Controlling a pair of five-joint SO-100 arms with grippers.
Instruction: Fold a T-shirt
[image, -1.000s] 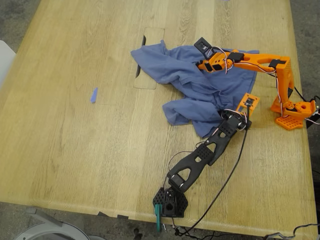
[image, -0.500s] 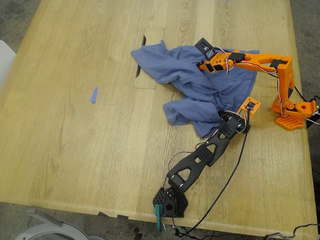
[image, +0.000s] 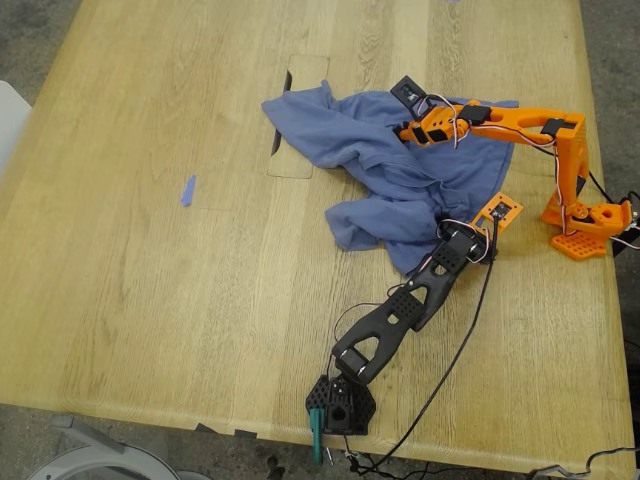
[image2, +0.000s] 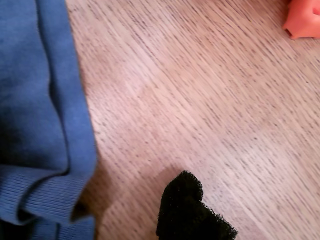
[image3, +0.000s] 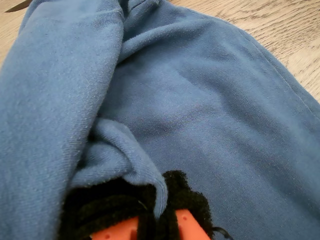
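Clamped on a raised fold of the T-shirt (image3: 165, 100), my second gripper (image3: 150, 210) is pinching the cloth between its black-padded jaws, apparently to drag that bunched part flat. Beneath it the T-shirt (image: 400, 180) is lying crumpled on the wooden table (image: 150, 250), one end reaching the rectangular cutout (image: 298, 115), nothing folded yet. Beside the T-shirt's ribbed hem (image2: 45, 197), my first gripper (image2: 192, 212) is hovering over bare wood, holding nothing; whether its jaws are apart I cannot tell. Well apart from the T-shirt, a small blue scrap (image: 188, 190) is lying untouched.
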